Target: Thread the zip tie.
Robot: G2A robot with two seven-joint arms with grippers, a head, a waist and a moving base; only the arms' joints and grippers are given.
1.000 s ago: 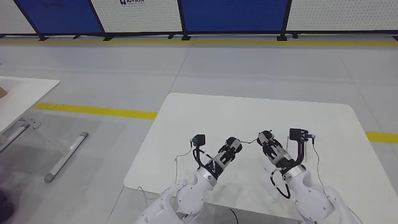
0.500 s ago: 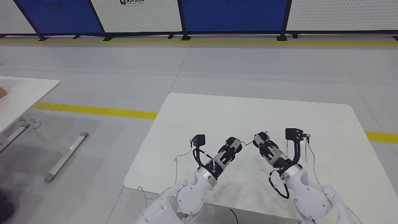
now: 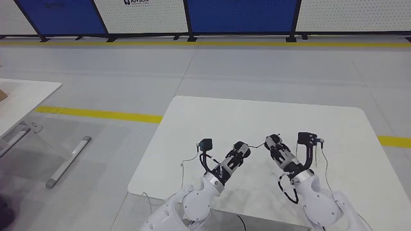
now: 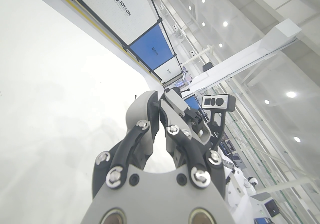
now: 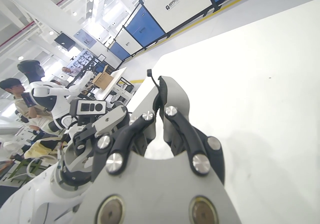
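My right hand [image 5: 158, 90] is pinched shut on the zip tie [image 5: 153, 79], whose black head end sticks out just past my fingertips. My left hand [image 4: 158, 102] is closed tight too, with its tips close to the right hand's. From above, the tie [image 3: 257, 145] is a thin dark line bridging both hands, over the near part of the white bench [image 3: 212, 122].

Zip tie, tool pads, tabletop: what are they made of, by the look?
Zip tie: thin, matte black, bent strap with a square head; likely nylon. Right tool pads: matte black, textured faces, probably rubber. Table: smooth, plain white, no visible grain, perhaps laminate or painted board; the look leaves it open.
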